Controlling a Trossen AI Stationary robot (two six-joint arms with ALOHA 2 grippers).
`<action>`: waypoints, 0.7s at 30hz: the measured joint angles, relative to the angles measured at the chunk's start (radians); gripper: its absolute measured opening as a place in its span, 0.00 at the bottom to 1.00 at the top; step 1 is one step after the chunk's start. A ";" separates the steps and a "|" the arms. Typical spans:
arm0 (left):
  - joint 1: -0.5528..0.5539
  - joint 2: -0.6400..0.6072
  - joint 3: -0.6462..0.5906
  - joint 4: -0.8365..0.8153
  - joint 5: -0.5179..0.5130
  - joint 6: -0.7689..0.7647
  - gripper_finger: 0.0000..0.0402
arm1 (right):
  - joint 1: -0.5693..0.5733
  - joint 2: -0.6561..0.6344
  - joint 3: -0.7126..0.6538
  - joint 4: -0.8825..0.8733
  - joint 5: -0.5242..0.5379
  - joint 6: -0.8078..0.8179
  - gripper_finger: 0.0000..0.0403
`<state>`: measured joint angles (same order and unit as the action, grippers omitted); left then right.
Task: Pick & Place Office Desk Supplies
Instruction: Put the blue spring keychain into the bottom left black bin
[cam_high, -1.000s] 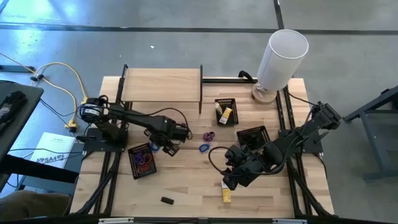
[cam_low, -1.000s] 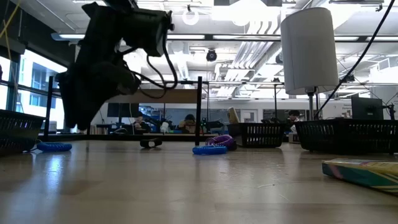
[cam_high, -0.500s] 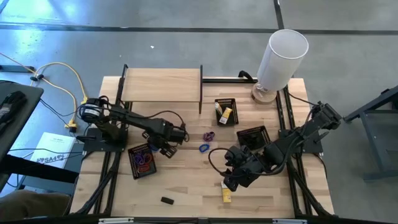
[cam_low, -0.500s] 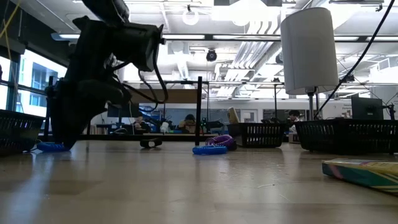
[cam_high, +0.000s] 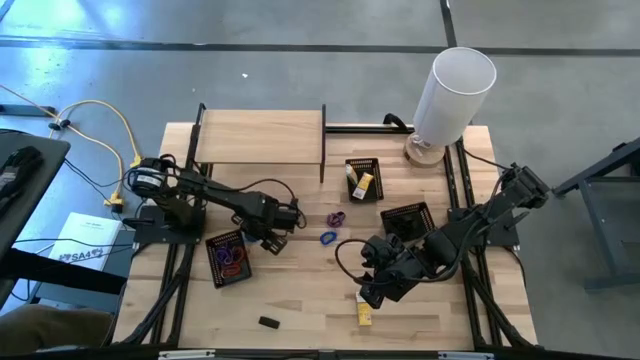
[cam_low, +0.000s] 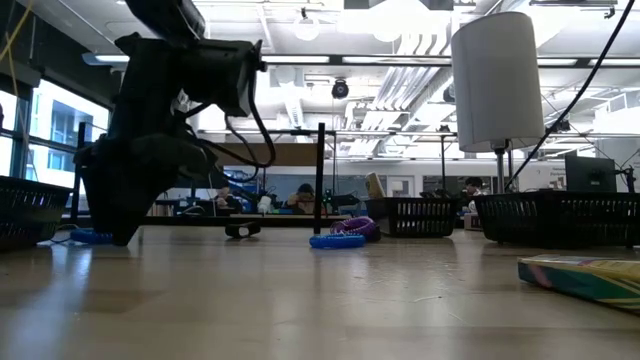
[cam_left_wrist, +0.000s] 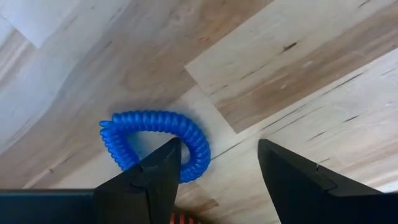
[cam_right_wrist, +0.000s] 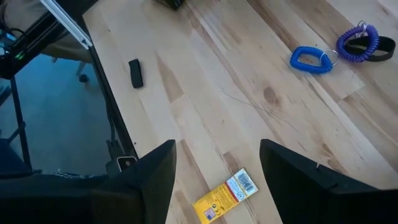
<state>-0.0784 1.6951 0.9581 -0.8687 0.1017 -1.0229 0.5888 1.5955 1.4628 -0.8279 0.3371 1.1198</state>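
Blue coiled loop (cam_left_wrist: 155, 144) — a springy plastic cord bent into a rounded triangle — flat on the pale wood table (cam_left_wrist: 298, 68), just beside the mesh tray (cam_high: 229, 257) of red and purple loops. Left gripper (cam_left_wrist: 217, 171) down low over it, fingers spread, one tip inside the loop, gripping nothing. Right gripper (cam_right_wrist: 214, 165) open and empty above a yellow packet (cam_right_wrist: 225, 193) — black block (cam_right_wrist: 135, 73) well apart.
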 joint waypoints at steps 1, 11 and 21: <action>0.000 0.000 -0.003 0.004 0.000 0.004 0.51 | 0.000 0.000 0.000 0.002 0.000 -0.001 0.55; 0.000 -0.001 -0.024 0.031 -0.011 0.001 0.51 | 0.000 0.000 0.000 0.007 -0.006 -0.026 0.55; -0.001 0.001 -0.025 0.035 -0.027 0.034 0.23 | 0.000 0.000 0.000 0.010 -0.007 -0.026 0.55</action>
<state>-0.0792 1.6962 0.9329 -0.8339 0.0750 -0.9892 0.5888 1.5955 1.4628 -0.8177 0.3305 1.0939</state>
